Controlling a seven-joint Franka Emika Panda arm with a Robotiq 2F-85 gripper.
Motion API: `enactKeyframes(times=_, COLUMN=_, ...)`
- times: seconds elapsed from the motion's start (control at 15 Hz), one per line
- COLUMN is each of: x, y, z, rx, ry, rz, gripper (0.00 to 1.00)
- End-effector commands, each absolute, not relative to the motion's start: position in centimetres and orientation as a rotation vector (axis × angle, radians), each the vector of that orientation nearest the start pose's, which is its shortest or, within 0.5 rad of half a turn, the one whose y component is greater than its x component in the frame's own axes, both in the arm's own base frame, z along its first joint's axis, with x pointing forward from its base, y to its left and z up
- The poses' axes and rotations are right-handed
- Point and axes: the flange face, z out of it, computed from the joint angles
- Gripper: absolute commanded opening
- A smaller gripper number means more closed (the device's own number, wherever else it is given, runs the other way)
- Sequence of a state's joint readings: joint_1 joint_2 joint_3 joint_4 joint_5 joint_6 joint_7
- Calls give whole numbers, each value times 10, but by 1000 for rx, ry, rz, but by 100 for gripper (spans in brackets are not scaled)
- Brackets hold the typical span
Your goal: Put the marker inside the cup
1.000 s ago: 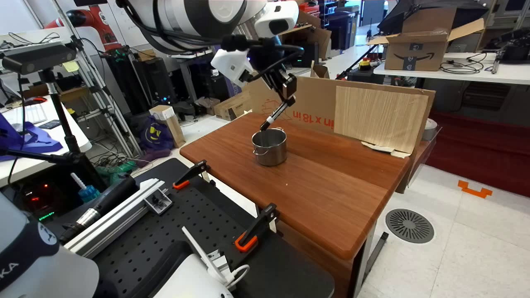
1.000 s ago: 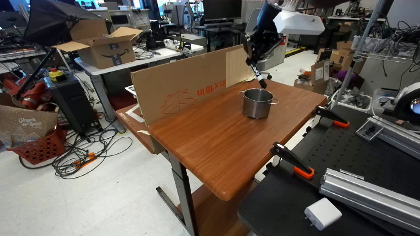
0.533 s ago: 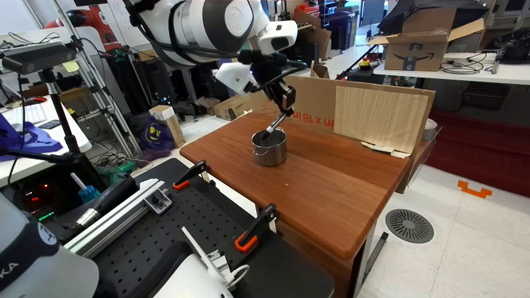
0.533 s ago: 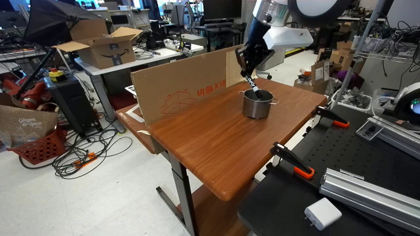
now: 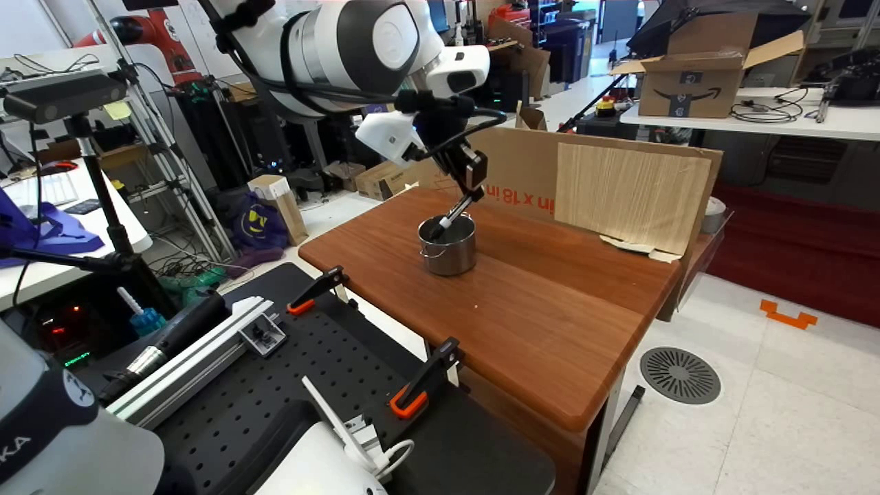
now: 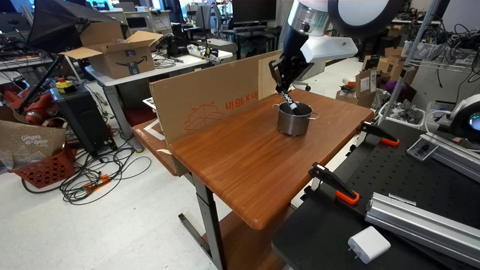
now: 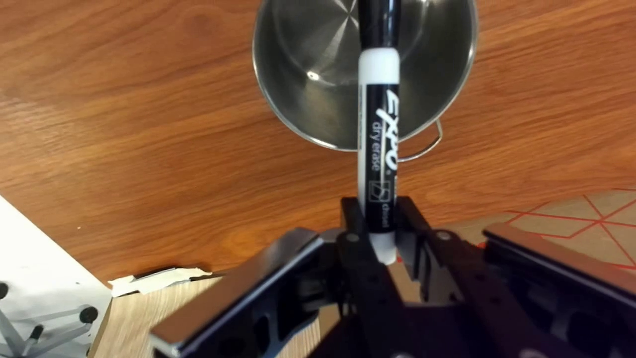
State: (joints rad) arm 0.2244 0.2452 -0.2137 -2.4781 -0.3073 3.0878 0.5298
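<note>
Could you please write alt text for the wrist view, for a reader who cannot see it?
A black Expo dry erase marker, held near its white end by the end effector, has its black end inside an open metal cup; the frame's top edge crops both. The cup stands on a brown wood-grain table.

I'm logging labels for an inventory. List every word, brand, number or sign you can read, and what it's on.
"EXPO": marker
"dry erase": marker
"chisel": marker
"in x 18 in", upside down: cardboard panel
"Ginger & Spice": brown package
"KA", cut off: robot's base
Curved-arrow logo: open carton
Too small or blurred: marker's fine side print, labels around the red drawing, green display.
</note>
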Motion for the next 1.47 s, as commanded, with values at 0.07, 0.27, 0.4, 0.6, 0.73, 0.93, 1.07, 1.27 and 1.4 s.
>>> enactKeyframes(times=0.07, x=509, y=33, z=221, rx=-3125, ry=292, rz=-557, gripper=5)
enactKeyframes(times=0.27, x=509, y=34, z=216, rx=-3135, ry=287, rz=-542, gripper=5)
enactKeyframes(times=0.4, x=510, y=34, z=215, rx=-3145, ry=287, rz=-531, gripper=46)
enactKeyframes(times=0.6, x=512, y=33, z=216, rx=-3143, ry=295, rz=-520, gripper=60)
enactKeyframes(times=0.73, x=513, y=32, z=216, rx=-3145, ry=299, rz=-512, gripper=75)
enactKeyframes(times=0.93, x=513, y=31, z=217, rx=-3145, ry=302, rz=-506, gripper=96)
enactKeyframes(times=1.07, x=512, y=31, z=219, rx=-3147, ry=297, rz=-495, gripper=100)
enactKeyframes(times=1.27, x=505, y=30, z=228, rx=-3133, ry=286, rz=-507, gripper=100)
enactKeyframes(times=1.4, x=497, y=28, z=240, rx=-3122, ry=263, rz=-530, gripper=100)
